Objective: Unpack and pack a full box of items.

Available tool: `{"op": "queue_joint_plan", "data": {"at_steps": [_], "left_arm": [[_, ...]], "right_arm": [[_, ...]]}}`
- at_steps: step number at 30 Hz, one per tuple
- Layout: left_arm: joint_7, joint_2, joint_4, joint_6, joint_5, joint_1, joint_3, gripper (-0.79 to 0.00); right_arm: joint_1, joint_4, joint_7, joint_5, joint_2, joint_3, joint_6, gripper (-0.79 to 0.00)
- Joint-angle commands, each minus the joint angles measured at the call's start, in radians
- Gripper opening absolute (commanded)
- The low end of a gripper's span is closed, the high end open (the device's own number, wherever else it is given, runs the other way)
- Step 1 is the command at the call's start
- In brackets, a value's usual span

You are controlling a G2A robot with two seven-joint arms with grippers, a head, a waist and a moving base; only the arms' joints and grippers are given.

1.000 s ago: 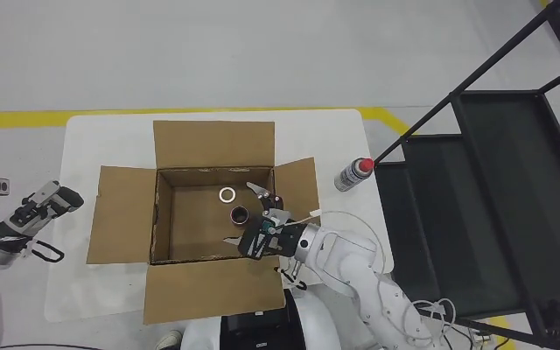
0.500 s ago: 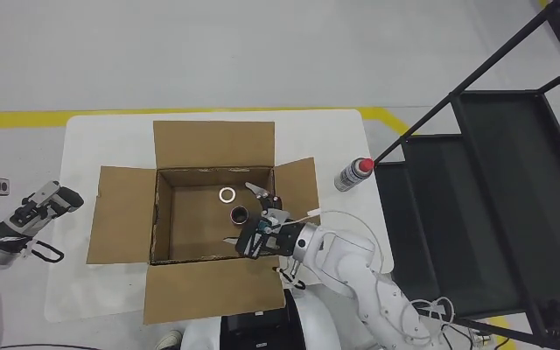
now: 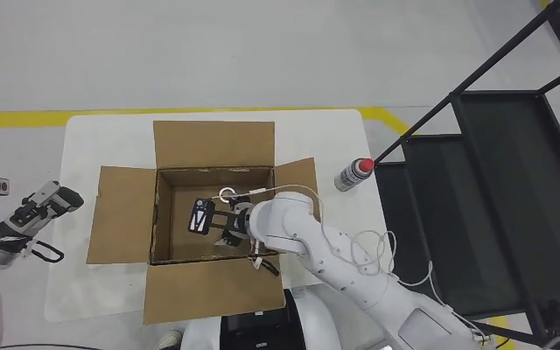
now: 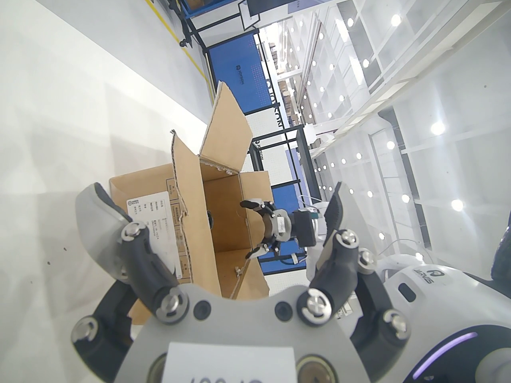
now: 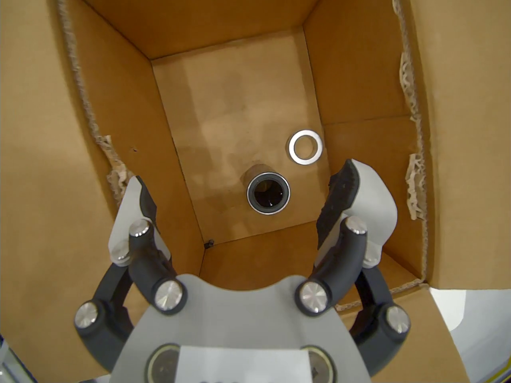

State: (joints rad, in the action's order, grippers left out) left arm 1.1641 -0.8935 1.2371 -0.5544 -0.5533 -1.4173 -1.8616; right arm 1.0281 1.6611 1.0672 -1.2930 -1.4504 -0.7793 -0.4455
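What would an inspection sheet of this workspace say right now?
Surface: white table, carrying the box and a can.
Job's things: open brown cardboard box; on its floor lie a silver metal ring and a dark cylinder with a metal rim, apart.
Clutter: grey spray can with a red cap on the table beside the box.
Hands: right hand open above the cylinder; left hand open by the table's edge, holding nothing.
Cables: thin white cable looping along the right arm.
Surroundings: black metal steps; yellow floor line.

My right arm tilts downward, jaws spread wide and empty; my left arm sits out aside, jaws likewise spread.
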Motion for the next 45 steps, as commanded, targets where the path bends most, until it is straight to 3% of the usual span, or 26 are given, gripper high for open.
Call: {"op": "queue_joint_plan", "data": {"at_steps": [1, 12, 20, 24, 27, 29, 30, 37, 45], "left_arm": [[0.000, 0.000, 0.000, 0.000, 0.000, 0.000, 0.000, 0.000], [0.000, 0.000, 0.000, 0.000, 0.000, 0.000, 0.000, 0.000], [0.000, 0.000, 0.000, 0.000, 0.000, 0.000, 0.000, 0.000], [0.000, 0.000, 0.000, 0.000, 0.000, 0.000, 0.000, 0.000], [0.000, 0.000, 0.000, 0.000, 0.000, 0.000, 0.000, 0.000], [0.000, 0.000, 0.000, 0.000, 0.000, 0.000, 0.000, 0.000], [0.000, 0.000, 0.000, 0.000, 0.000, 0.000, 0.000, 0.000], [0.000, 0.000, 0.000, 0.000, 0.000, 0.000, 0.000, 0.000], [0.000, 0.000, 0.000, 0.000, 0.000, 0.000, 0.000, 0.000]], "right_arm": [[-0.022, -0.045, 0.013, 0.005, -0.007, 0.012, 0.027, 0.000], [-0.091, -0.217, 0.040, -0.102, -0.039, 0.105, 0.136, 0.000], [-0.138, -0.345, 0.019, -0.045, -0.070, 0.129, 0.175, 0.000], [-0.161, -0.398, 0.019, -0.044, -0.084, 0.149, 0.179, -0.148], [-0.171, -0.424, 0.012, -0.038, -0.094, 0.160, 0.175, -0.394], [-0.176, -0.438, 0.009, -0.037, -0.098, 0.164, 0.174, -0.613], [-0.178, -0.444, 0.011, -0.038, -0.100, 0.166, 0.173, -0.785], [-0.182, -0.416, 0.053, -0.071, -0.103, 0.166, 0.182, -0.785], [-0.100, -0.110, 0.147, -0.162, -0.064, 0.099, 0.156, -0.785]]}}
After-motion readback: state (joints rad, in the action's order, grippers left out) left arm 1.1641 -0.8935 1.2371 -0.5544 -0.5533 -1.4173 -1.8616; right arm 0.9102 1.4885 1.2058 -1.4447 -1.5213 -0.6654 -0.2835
